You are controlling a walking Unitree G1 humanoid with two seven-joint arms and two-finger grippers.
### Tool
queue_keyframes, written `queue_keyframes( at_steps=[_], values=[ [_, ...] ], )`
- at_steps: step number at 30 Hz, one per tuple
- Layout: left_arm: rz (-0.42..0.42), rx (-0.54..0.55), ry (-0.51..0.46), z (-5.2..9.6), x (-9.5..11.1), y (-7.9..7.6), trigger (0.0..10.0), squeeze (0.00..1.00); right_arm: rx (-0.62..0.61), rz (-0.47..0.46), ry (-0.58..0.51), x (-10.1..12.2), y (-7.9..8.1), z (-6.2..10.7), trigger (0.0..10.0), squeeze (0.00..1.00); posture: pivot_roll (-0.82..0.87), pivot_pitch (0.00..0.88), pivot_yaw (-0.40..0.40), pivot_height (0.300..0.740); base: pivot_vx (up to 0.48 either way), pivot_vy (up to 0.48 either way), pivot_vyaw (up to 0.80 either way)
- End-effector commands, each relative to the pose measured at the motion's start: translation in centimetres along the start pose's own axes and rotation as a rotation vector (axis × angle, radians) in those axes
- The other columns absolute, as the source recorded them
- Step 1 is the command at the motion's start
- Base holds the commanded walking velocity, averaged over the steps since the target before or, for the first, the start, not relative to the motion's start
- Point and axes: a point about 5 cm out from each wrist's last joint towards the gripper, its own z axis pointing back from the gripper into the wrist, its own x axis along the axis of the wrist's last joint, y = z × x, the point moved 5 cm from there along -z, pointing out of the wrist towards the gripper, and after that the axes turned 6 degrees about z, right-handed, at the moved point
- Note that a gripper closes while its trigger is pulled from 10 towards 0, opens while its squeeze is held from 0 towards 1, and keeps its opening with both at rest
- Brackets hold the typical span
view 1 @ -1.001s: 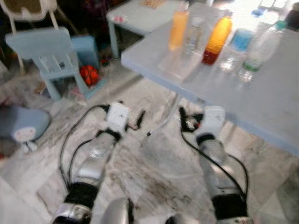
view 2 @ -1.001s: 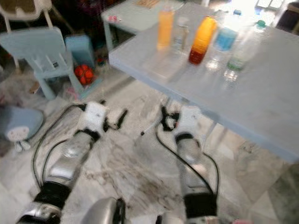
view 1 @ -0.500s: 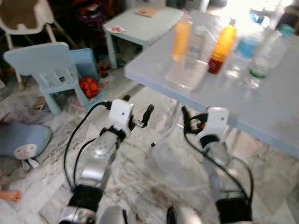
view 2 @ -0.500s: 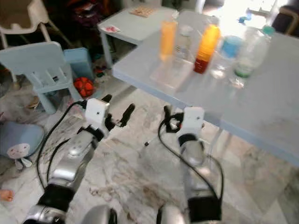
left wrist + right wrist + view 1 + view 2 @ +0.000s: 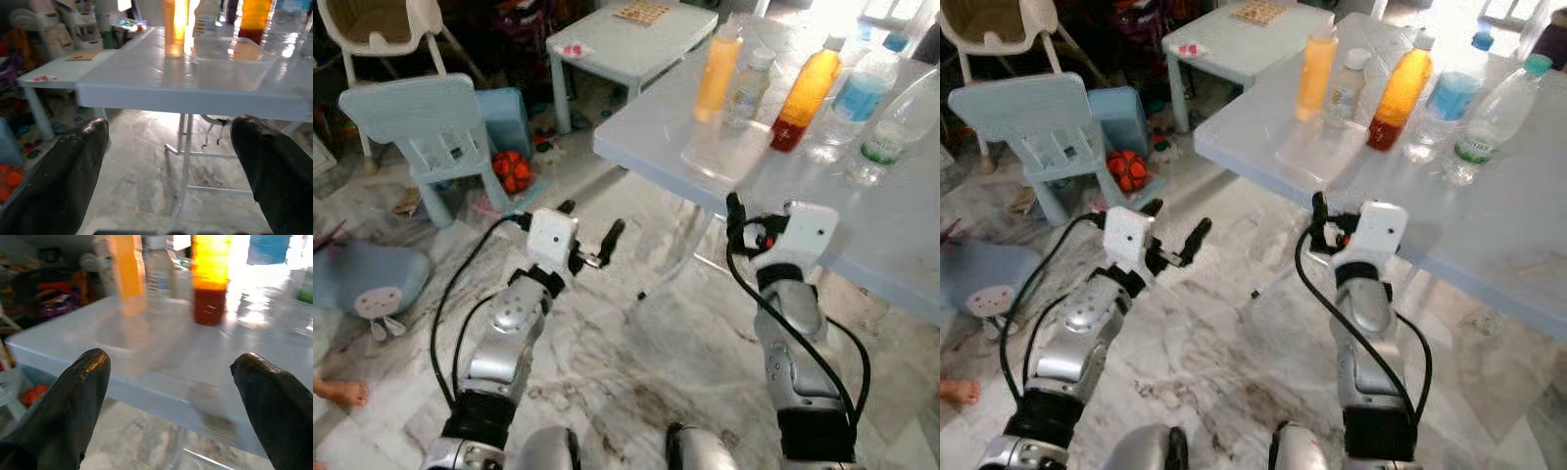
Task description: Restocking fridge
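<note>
Several bottles stand on the pale blue table (image 5: 901,225): a tall orange juice bottle (image 5: 718,61), a small clear bottle (image 5: 749,83), an orange-red bottle (image 5: 806,93), a blue-labelled water bottle (image 5: 862,96) and a green-labelled one (image 5: 889,119). A clear shallow tray (image 5: 724,152) lies in front of them. My right gripper (image 5: 749,223) is open, just in front of the table's near edge and below the tray. My left gripper (image 5: 590,223) is open over the floor, left of the table corner. The wrist views show nothing between the fingers (image 5: 73,171) (image 5: 73,396).
White metal table legs (image 5: 690,250) stand under the table. At the left are a pale blue child's chair (image 5: 421,127), a red ball (image 5: 512,171), a blue cushion (image 5: 372,284), a small low table (image 5: 636,34) and a high chair (image 5: 372,29). A person's foot (image 5: 337,392) rests on the marble floor.
The camera has shifted and sharpened. Both arms have risen, and the right gripper now sits closer to the table's edge. Both grippers stay open and empty.
</note>
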Motion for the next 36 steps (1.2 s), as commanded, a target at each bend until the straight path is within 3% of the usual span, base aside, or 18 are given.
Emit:
queue_keyframes(
  at_steps=[1,6,16,21,29,36],
  values=[
    [0.01,-0.013,-0.01,-0.5,0.5,-0.3,10.0,0.0,0.001,-0.003,0.016,-0.3,-0.2,0.4,10.0,0.0,0.06,0.109,0.011,0.74,0.0,0.0,-0.8],
    [0.014,-0.011,-0.022,-0.6,0.8,-0.3,10.0,0.0,0.003,-0.006,0.027,-0.5,0.0,0.5,10.0,0.0,0.06,0.109,0.011,0.74,0.221,0.0,-0.68],
    [0.039,0.021,-0.081,-0.7,2.6,0.4,10.0,0.0,0.012,0.058,-0.026,0.9,0.5,0.5,10.0,0.0,0.06,0.106,0.006,0.74,0.362,0.255,0.0],
    [0.036,-0.01,-0.102,-1.0,3.3,-0.2,10.0,0.0,-0.004,0.067,-0.033,1.2,0.4,0.4,10.0,0.0,0.06,0.104,0.007,0.74,0.358,0.319,0.0],
    [0.041,-0.05,-0.123,-1.4,3.9,-1.3,10.0,0.0,-0.014,0.07,-0.026,1.1,0.2,0.5,10.0,0.0,0.05,0.103,0.006,0.74,0.455,0.0,-0.8],
    [0.047,-0.039,-0.126,-1.4,4.0,-1.2,10.0,0.0,-0.003,0.066,-0.025,1.0,0.4,0.5,10.0,0.0,0.05,0.102,0.005,0.74,0.419,0.0,-0.36]
  ],
)
